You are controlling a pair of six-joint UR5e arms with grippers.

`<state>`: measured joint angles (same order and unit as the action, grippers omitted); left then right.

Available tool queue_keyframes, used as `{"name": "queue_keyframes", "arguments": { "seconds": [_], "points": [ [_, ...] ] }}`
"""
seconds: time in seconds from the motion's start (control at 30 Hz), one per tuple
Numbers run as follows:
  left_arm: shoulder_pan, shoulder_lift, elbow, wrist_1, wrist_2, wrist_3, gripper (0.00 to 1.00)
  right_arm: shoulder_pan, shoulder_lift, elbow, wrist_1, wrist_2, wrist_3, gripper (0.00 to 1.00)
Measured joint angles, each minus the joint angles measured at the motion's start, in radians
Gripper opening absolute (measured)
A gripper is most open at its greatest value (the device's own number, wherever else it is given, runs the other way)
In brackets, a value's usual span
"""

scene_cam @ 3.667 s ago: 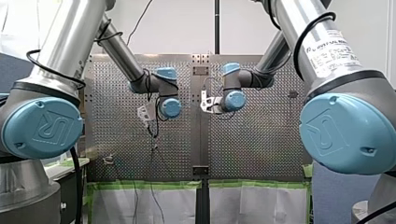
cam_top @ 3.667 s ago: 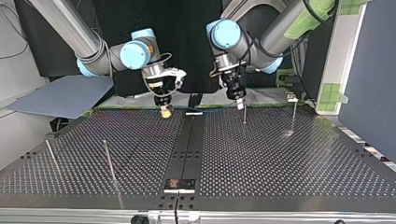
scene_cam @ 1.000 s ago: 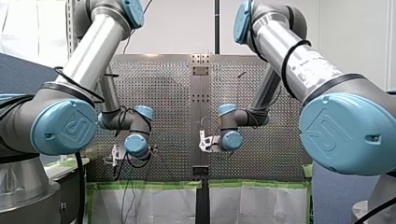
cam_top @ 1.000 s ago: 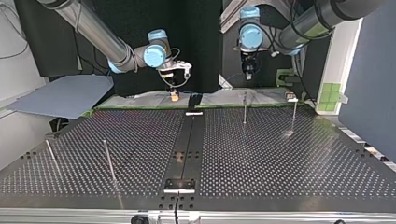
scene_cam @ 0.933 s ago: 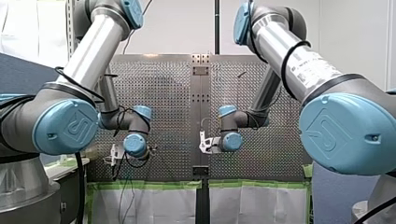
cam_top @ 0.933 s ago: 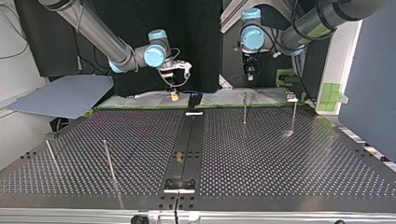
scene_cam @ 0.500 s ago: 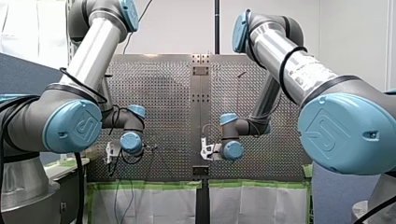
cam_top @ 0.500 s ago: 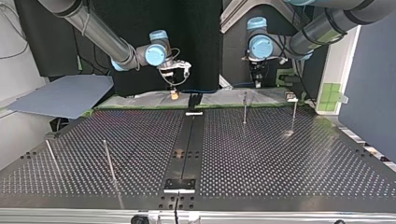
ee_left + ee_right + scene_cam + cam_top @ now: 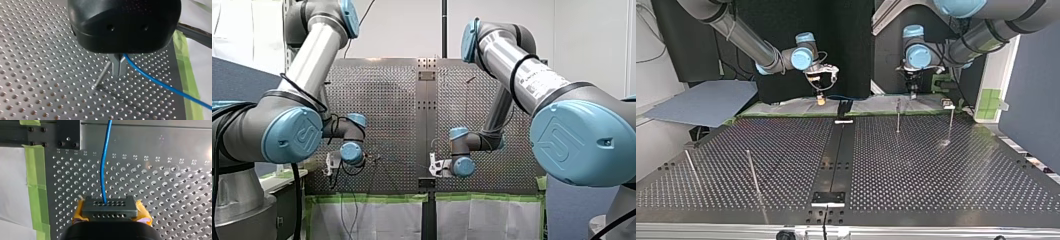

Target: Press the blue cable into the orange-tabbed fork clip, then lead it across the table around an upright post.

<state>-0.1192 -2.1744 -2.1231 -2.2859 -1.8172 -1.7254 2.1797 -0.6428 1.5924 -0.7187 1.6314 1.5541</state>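
Fingers first: my left gripper [image 9: 119, 67] has its narrow metal fingers pressed together and pinches the thin blue cable [image 9: 160, 84], just beside a slim upright metal post [image 9: 101, 76] on the perforated steel table [image 9: 37, 75]. Yellow-padded, my right gripper [image 9: 110, 210] clamps a grey block on the same cable, which leads away over the holes. Against half a second earlier, my left gripper has hardly moved.

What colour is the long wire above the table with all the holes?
Blue. The cable shows best in the right wrist view, over the perforated table.
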Motion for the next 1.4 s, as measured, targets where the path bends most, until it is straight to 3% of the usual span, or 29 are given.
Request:
{"name": "queue_keyframes", "arguments": {
  "seconds": [0.3,0.97,1.4],
  "points": [
    [0.019,-0.062,0.029,0.037,0.018,-0.039,0.0,-0.004,0.005,-0.005,-0.006,-0.001,-0.001,0.0],
    [0.053,-0.066,0.098,-0.004,0.072,-0.046,0.0,-0.005,0.007,-0.007,-0.003,0.001,-0.001,0.0],
    [0.058,-0.066,0.082,-0.012,0.087,-0.065,0.0,-0.005,0.007,-0.007,0.0,0.0,-0.001,0.0]
  ]
}}
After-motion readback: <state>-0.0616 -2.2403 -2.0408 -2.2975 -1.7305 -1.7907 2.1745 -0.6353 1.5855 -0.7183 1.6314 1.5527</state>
